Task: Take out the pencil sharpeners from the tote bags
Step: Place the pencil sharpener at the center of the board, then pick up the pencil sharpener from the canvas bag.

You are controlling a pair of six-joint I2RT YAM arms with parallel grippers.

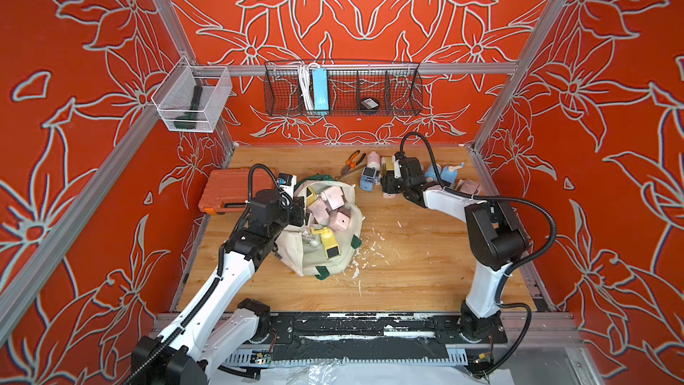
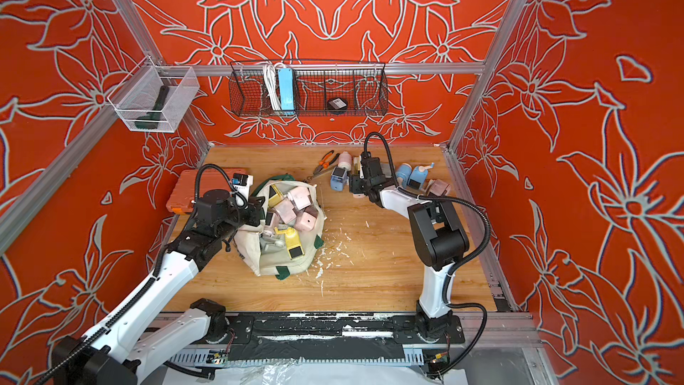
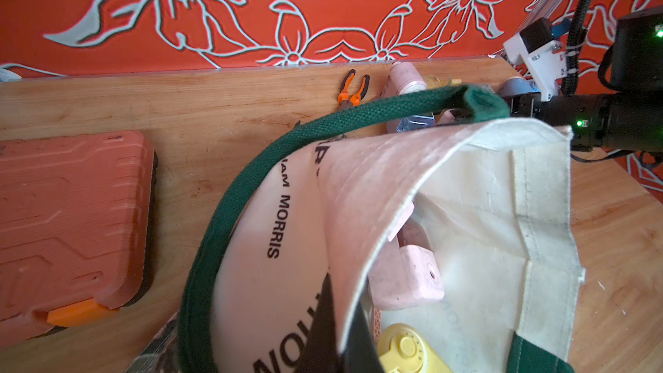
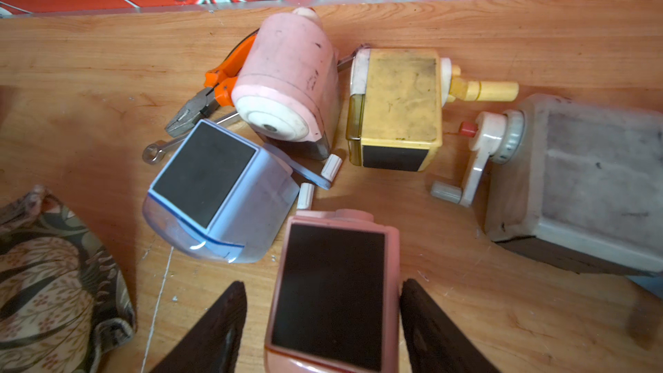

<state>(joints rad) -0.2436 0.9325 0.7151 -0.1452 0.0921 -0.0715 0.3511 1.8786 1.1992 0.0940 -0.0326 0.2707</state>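
Note:
The cream tote bag (image 1: 325,262) (image 2: 274,264) lies mid-table with its mouth open, and pink (image 1: 335,198) and yellow (image 1: 329,242) pencil sharpeners show inside. My left gripper (image 1: 301,212) (image 3: 344,299) is shut on the bag's rim (image 3: 358,181), holding it up beside the green strap (image 3: 251,170). At the back, my right gripper (image 1: 386,188) (image 4: 321,285) stands open astride a pink sharpener (image 4: 333,288) that rests on the table, with a gap at each finger. Blue (image 4: 215,188), round pink (image 4: 287,91), yellow (image 4: 394,109) and grey-white (image 4: 581,188) sharpeners lie around it.
An orange tool case (image 1: 229,190) sits left of the bag. Orange-handled pliers (image 1: 353,159) and a small wrench (image 4: 154,152) lie by the back sharpeners. More blue (image 1: 440,174) and pink (image 1: 468,187) sharpeners lie at the back right. White flakes (image 1: 370,250) litter the wood.

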